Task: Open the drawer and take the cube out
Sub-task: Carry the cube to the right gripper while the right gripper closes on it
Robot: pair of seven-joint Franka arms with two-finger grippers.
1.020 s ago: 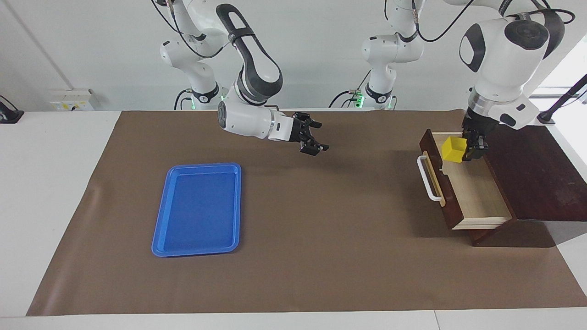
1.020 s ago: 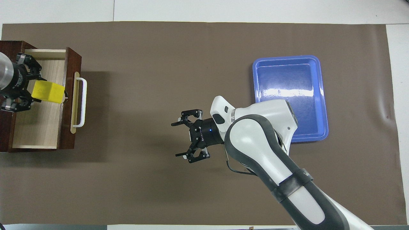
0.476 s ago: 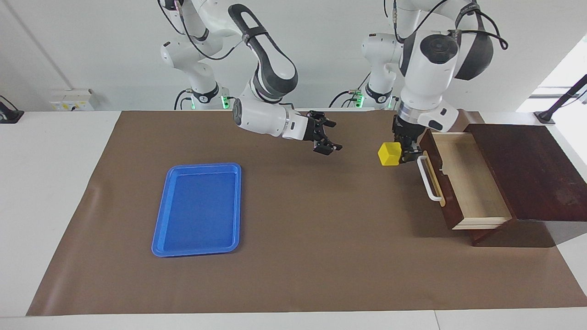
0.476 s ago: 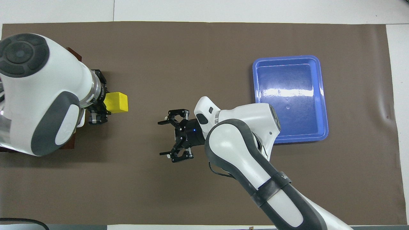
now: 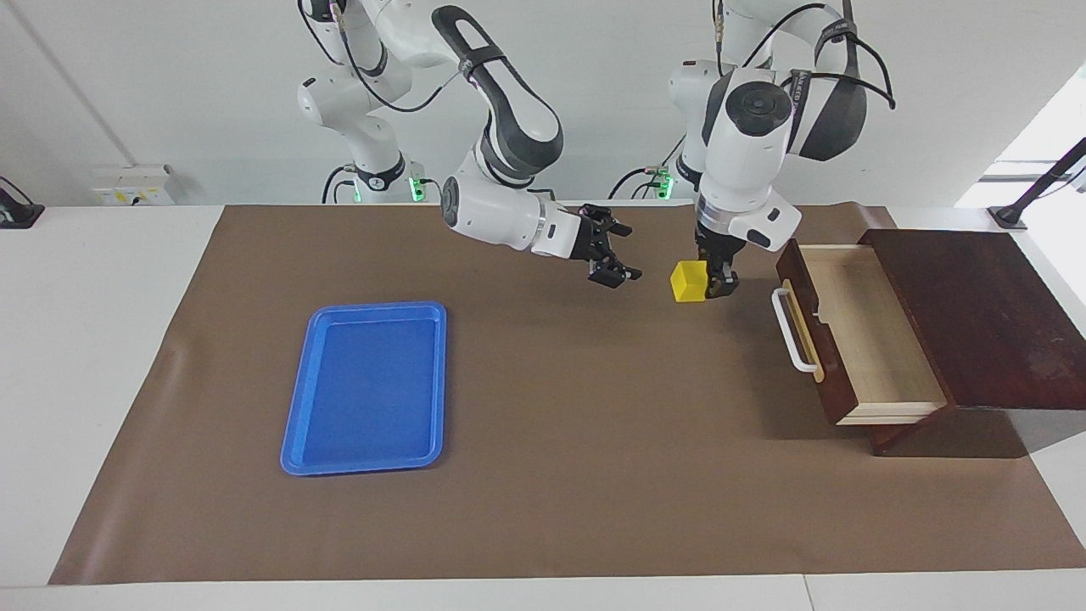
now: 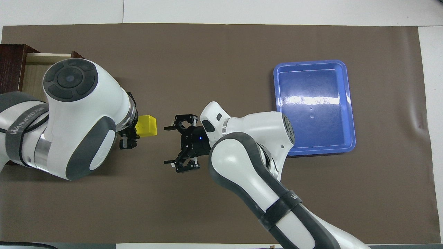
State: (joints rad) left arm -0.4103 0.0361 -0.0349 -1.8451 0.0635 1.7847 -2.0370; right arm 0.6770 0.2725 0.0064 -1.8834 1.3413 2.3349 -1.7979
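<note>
Facing view: left gripper (image 5: 711, 284) is clamped on the cube (image 5: 688, 281), holding it off the brown mat (image 5: 543, 509), over the strip of mat near the robots' edge of the table, clear of the drawer (image 5: 857, 335). Drawer is pulled fully out at the left arm's end, pale interior empty, white handle (image 5: 789, 330) untouched. Right gripper (image 5: 612, 264) hangs just beside the cube, apart from it, fingers spread wide with nothing in them; I read this as a handover setup. Blue tray (image 5: 366, 386) sits empty toward the right arm's end. Overhead view: cube (image 6: 146, 125) pokes out past the left gripper (image 6: 129, 133), so most of its body is free to take. Right gripper (image 6: 174, 143) faces it, jaws wide open, small gap between. Tray (image 6: 349, 103) partly under the right arm. My call on handling: cube looks rigid, light, smooth plastic-like with flat faces, not fragile, could slip if pinched on edges or corners. I'd take it on two parallel free faces, square-on, crosswise to the left gripper's hold, and only release the left once the right has it.
</note>
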